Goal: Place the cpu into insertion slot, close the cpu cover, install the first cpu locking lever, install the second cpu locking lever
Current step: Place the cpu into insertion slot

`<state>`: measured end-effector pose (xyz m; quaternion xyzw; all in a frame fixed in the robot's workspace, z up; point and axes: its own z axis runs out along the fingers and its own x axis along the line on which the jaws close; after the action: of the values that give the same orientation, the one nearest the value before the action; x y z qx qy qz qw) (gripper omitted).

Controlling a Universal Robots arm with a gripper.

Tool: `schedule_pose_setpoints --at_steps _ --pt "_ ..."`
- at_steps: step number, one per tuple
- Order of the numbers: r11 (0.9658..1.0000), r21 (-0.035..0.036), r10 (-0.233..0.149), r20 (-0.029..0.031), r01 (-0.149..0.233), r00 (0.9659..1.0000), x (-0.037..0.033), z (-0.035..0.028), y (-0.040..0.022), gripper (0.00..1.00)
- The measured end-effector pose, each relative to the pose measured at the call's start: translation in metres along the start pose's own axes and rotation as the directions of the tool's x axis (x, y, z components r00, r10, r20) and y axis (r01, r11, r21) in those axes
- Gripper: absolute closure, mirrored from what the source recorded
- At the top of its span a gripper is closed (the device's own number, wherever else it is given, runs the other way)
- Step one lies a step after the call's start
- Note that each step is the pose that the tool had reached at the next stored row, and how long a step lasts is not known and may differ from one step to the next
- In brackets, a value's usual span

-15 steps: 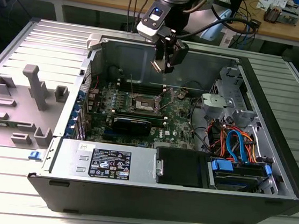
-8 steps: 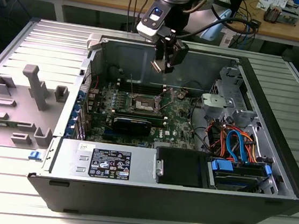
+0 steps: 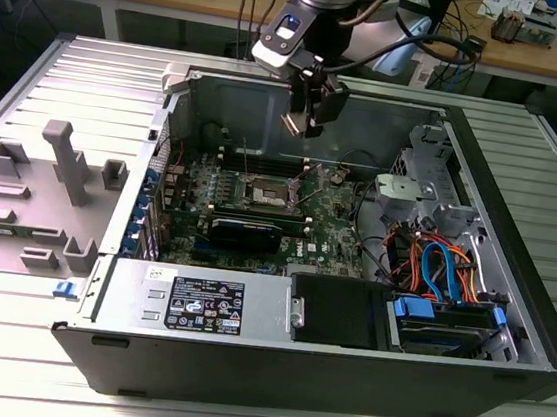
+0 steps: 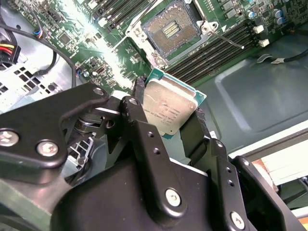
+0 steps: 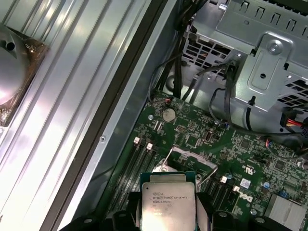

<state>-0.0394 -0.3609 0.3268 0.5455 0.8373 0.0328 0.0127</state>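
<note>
- Exterior view: the arm's gripper (image 3: 304, 121) hangs over the open computer case (image 3: 510, 295), up above the motherboard (image 3: 337, 225) and clear of it
- In the second wrist view its two black fingers (image 4: 139, 96) are drawn in on opposite edges of the cpu (image 4: 169, 108), pinching it between them; the chip's silver top faces the camera, with a green rim showing round it
- The chip is up in the air and tilted; it touches nothing but the fingers
- The insertion slot (image 4: 168, 30) lies on the board well apart from the chip; it is uncovered, its field of contacts bare inside a silvery frame
- Long memory slots (image 4: 216, 50) run just beside the socket, between it and the held chip in that view
- In the first wrist view a coin cell (image 5: 169, 114) sits farther along the board, with a grey metal drive cage (image 5: 260, 62) beyond it
- Back in the exterior view, a black card (image 3: 246, 230) lies just beside the socket; a power supply (image 3: 207, 306) runs along the near wall; blue and orange cables (image 3: 443, 268) bunch at the exterior view's right; a grey plastic fixture (image 3: 55, 183) stands on the ribbed table (image 3: 72, 74) at the exterior view's left
</note>
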Motion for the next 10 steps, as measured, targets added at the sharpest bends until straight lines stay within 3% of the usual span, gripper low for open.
schedule_pose_setpoints --at_steps 5,10 --pt "0.9970 0.0033 0.077 0.0038 -0.077 0.9970 -0.0001 0.0022 -0.0002 0.46" --pt "0.9965 0.0033 0.084 0.0044 -0.084 0.9965 -0.0001 0.0024 -0.0001 0.46"
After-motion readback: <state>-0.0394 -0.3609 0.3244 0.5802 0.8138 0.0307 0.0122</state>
